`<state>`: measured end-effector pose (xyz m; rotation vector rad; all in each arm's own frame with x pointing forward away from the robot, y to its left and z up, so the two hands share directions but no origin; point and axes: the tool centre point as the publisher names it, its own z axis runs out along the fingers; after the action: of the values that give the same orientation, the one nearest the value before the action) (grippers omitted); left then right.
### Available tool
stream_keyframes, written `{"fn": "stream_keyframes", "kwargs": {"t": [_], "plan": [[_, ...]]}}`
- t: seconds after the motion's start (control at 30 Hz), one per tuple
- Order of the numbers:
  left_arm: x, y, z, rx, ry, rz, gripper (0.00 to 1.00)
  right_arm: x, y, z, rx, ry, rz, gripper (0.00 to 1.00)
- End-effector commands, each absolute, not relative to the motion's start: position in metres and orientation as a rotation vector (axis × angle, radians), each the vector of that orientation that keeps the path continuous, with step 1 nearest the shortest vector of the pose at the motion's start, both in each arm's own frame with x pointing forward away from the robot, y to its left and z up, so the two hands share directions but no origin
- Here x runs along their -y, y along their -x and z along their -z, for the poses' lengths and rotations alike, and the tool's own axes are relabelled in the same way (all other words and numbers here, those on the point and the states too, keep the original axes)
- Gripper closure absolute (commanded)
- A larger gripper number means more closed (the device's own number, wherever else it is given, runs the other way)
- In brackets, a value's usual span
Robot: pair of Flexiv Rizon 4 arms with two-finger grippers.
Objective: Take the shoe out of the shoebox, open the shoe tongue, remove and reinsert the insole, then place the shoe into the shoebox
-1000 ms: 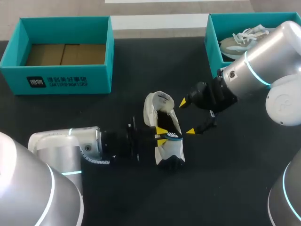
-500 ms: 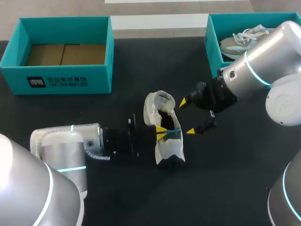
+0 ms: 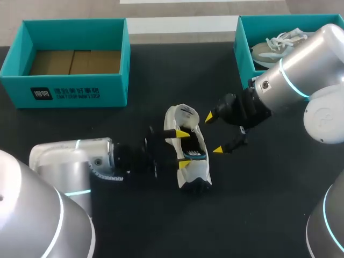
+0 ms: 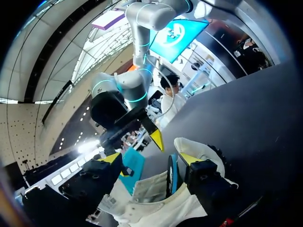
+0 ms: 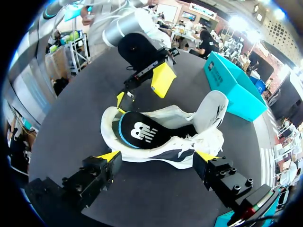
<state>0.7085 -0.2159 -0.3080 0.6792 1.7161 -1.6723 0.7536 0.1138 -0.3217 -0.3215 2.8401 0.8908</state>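
A white shoe (image 3: 196,170) lies on the black table, its opening facing up. Its dark insole (image 5: 141,134) with a blue rim sits inside, and the rim (image 4: 171,172) shows beside one left finger. My left gripper (image 3: 183,148) comes in from the shoe's left. It is open, with its yellow tips spread over the shoe's opening and the white upper (image 4: 161,203) between them. My right gripper (image 3: 214,133) hangs open just right of the shoe, touching nothing. In the right wrist view the shoe (image 5: 208,113) lies just ahead of that gripper (image 5: 156,158).
A teal shoebox (image 3: 70,88) with a bare cardboard floor stands at the back left. A second teal box (image 3: 243,51) at the back right holds another shoe (image 3: 277,44). My right arm's elbow hangs over that box.
My left gripper was shut on the insole's edge inside the shoe. Its fingers have now spread wide and let go. The right arm and the shoe have stayed still.
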Motion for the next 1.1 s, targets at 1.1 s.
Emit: {"fn": "stream_keyframes", "kwargs": {"t": [1.1], "plan": [[0.186,-0.759,0.242,-2.26,-1.574,1.512,0.0,-0.092,-0.756,0.312,-2.835,0.263,-0.889,0.0]]}}
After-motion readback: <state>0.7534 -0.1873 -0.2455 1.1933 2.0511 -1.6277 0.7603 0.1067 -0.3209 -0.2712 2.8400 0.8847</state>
